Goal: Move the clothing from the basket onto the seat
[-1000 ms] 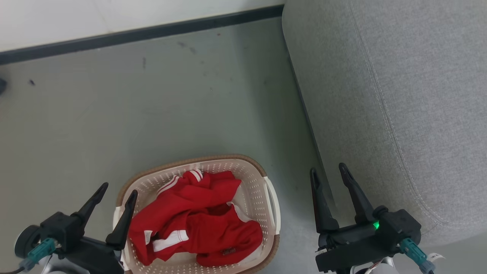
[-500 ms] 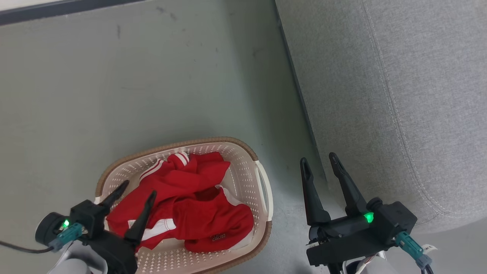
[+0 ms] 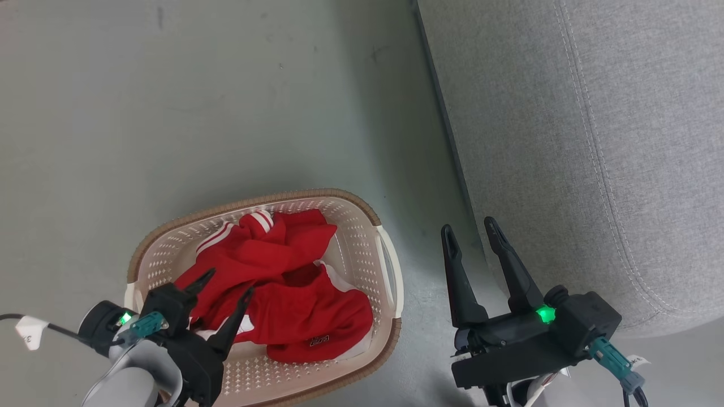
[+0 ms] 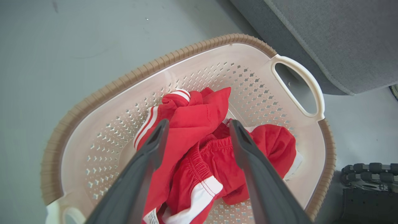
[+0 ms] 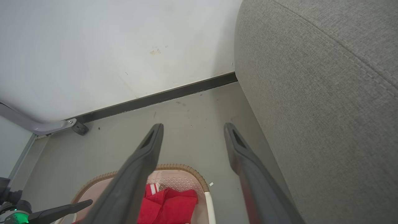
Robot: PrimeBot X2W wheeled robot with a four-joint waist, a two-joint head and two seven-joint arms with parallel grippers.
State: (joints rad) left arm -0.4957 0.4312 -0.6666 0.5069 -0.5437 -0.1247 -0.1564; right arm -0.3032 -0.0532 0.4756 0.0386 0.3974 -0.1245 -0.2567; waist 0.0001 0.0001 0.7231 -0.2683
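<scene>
Clothes [image 3: 283, 271] all in basket [image 3: 254, 200]: soft, light, likely to drape and snag. Left gripper [image 3: 229, 284] wide open over them; pinch the bunched fold mid-basket. Right gripper [image 3: 468, 226] also wide open, empty, between basket and seat [image 3: 594, 141].

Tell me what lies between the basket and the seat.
Bare floor lies between the basket and the seat, seen in the head view; the open right gripper hangs above that strip.
</scene>
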